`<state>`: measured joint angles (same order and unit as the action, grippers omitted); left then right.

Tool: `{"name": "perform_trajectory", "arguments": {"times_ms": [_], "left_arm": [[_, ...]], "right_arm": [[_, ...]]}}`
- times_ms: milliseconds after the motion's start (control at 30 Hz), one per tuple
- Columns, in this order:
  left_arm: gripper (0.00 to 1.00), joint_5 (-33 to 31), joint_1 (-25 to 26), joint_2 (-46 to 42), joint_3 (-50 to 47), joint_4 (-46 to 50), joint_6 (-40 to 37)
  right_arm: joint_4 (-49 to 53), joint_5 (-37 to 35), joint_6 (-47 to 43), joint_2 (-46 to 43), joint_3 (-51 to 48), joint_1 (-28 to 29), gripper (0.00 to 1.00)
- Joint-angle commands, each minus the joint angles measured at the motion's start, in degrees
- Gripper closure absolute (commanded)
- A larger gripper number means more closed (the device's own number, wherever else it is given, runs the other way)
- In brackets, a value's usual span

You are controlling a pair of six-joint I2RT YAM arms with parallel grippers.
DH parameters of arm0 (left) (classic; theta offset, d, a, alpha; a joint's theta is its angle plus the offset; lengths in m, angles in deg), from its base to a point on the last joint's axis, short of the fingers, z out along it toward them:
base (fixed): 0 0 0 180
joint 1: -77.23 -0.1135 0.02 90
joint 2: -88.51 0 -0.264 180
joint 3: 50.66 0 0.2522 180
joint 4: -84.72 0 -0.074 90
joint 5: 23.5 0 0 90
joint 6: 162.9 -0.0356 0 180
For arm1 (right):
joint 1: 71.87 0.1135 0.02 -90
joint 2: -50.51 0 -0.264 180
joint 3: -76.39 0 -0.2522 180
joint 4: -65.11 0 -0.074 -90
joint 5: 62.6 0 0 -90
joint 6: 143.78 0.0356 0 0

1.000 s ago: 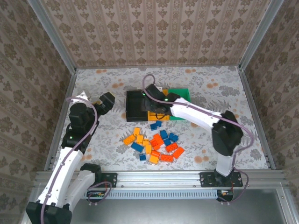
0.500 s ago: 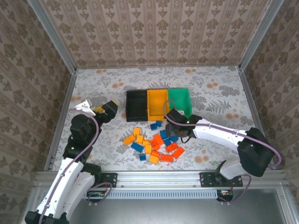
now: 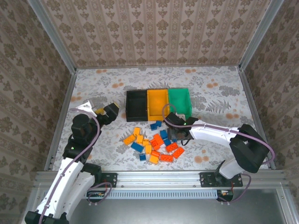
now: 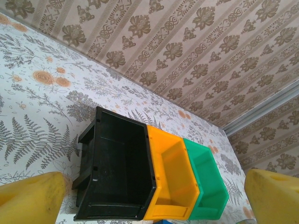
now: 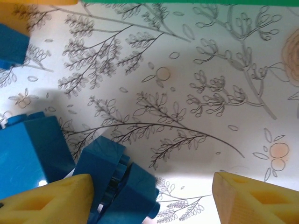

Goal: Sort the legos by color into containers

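Note:
Several legos (image 3: 154, 142) in yellow-orange, red-orange and blue lie in a loose pile in front of the containers. The black bin (image 3: 135, 106), orange bin (image 3: 157, 103) and green bin (image 3: 180, 101) stand joined in a row, and their insides look bare. My right gripper (image 3: 176, 135) is down at the pile's right edge, open. In its wrist view a blue lego (image 5: 117, 179) lies against the left fingertip (image 5: 46, 200), while the right fingertip (image 5: 257, 198) is well apart from it. My left gripper (image 3: 100, 111) hangs open left of the bins, facing the black bin (image 4: 117, 158).
More blue bricks (image 5: 28, 149) sit just left of the right gripper. Metal rails and patterned walls close in the floral table (image 3: 219, 93) on three sides. Bare table lies right of the green bin (image 4: 208, 182) and behind the row.
My right arm has swung from above the bins down to the right edge of the lego pile, its jaws spreading slightly. The left arm shifted only a little.

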<state>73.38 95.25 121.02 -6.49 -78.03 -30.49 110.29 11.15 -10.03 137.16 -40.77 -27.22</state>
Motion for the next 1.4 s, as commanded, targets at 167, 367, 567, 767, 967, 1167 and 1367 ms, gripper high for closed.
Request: {"name": "perform_trajectory", "arguments": {"times_ms": [167, 367, 567, 767, 967, 1167, 1367], "left_arm": [[0.00, 0.88, 0.26, 0.36, 1.58, -0.51, -0.43], [0.00, 1.90, 0.24, 2.17, 1.55, -2.31, 0.43], [0.00, 2.01, 0.22, 3.43, 0.88, -3.48, 1.65], [0.00, 1.78, 0.23, 3.87, 0.52, -3.70, 1.75], [0.00, 1.79, 0.17, 3.93, 0.44, -3.51, 1.62], [0.00, 1.96, 0.16, 4.53, 0.09, -4.19, 1.57], [0.00, 2.37, 0.17, 5.89, 0.08, -4.58, 1.46]], "right_arm": [[5.07, -6.87, 3.29, -3.67, -5.34, -4.42, 0.31], [-1.71, 0.86, -3.33, -9.79, -6.60, -4.38, 0.30], [-5.41, 3.32, -1.15, -5.99, -5.63, -4.14, 0.29], [-6.91, 0.62, 3.98, -1.02, -4.17, -5.04, 0.32], [-8.08, 1.06, 5.29, 0.63, -4.92, -7.01, 0.41], [-9.91, 2.07, 4.02, -0.08, -6.95, -9.76, 0.50], [-9.87, 3.33, 2.74, 0.85, -7.14, -11.76, 0.59]]}}
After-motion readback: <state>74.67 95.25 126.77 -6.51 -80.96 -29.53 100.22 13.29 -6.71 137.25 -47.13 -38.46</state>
